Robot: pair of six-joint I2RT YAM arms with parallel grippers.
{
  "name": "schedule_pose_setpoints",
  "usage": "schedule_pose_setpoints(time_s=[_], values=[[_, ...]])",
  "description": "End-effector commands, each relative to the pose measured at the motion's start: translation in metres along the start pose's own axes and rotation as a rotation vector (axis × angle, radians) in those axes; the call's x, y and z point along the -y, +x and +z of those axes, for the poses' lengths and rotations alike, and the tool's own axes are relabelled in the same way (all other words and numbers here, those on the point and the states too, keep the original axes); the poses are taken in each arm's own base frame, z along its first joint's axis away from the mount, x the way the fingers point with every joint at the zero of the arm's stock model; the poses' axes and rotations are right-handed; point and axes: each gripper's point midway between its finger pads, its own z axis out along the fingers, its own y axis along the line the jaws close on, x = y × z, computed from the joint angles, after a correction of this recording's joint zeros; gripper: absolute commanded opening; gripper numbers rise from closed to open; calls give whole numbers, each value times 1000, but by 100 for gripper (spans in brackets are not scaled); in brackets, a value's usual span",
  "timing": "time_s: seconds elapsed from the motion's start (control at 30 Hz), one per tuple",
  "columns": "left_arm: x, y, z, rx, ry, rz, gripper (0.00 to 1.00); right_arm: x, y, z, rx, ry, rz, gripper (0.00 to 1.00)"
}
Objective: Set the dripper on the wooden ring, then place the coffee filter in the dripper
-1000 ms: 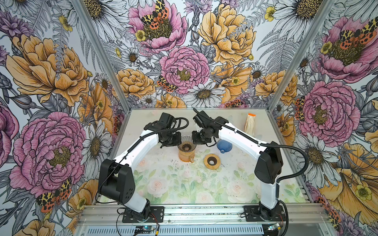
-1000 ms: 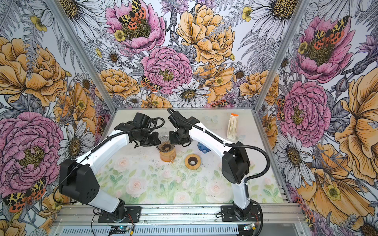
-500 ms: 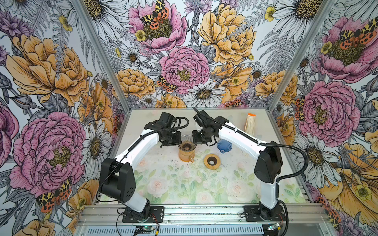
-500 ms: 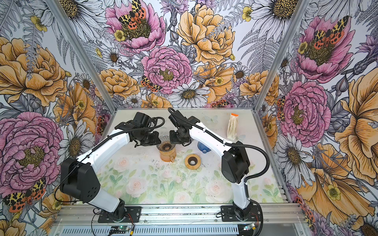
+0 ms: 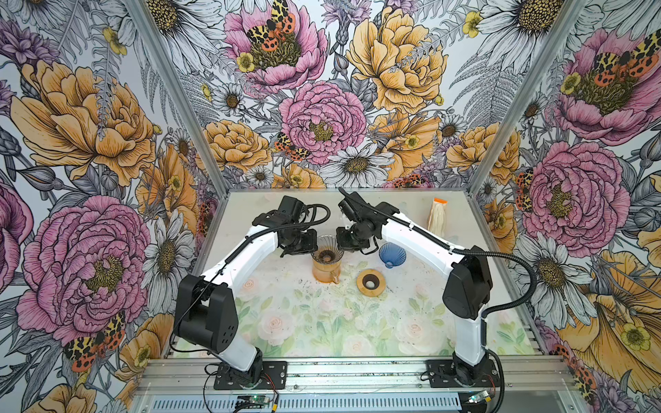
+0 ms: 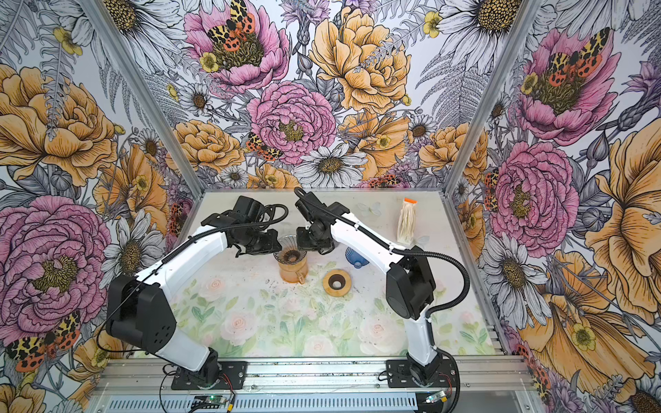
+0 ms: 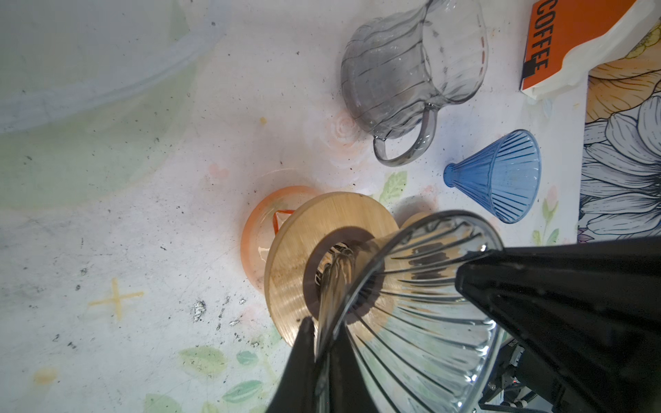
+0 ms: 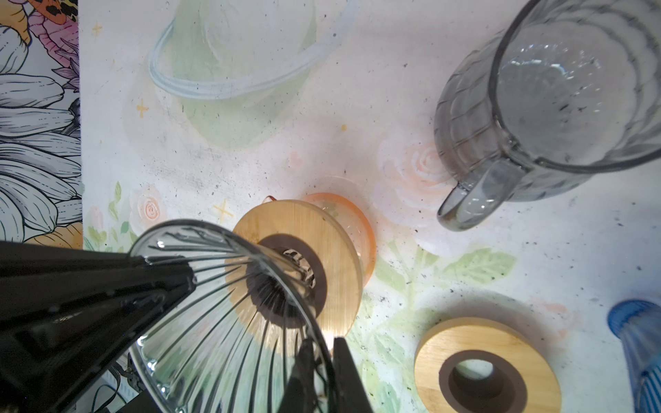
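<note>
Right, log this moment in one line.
left tool: shut on clear ribbed glass dripper rim | right tool: shut on same rim | white filter pack: untouched

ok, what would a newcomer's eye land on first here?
Both arms meet in the middle at the clear glass dripper, seated on a wooden ring atop the orange carafe. The left gripper and right gripper each pinch its rim from opposite sides. No filter shows in it: the filter pack sits far back right, and a blue dripper lies on its side nearer the carafe.
</note>
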Motion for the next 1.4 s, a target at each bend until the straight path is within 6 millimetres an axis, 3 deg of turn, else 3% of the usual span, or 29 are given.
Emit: schedule_pose_setpoints(time_s=[0.0, 0.63, 0.87, 1.07, 1.37], values=[[-22, 25, 26, -114, -64, -7, 7, 3, 14, 31, -76, 22, -15, 9], [-26, 36, 39, -179, -76, -1, 7, 8, 26, 49, -138, 39, -9, 9], [-20, 26, 28, -133, -67, 0, 9, 1, 16, 35, -98, 19, -20, 10], [-5, 12, 13, -82, -26, 8, 19, -7, 5, 20, -58, -9, -26, 13], [10, -4, -2, -30, 14, 14, 24, -16, -11, -1, 3, -40, -34, 25]])
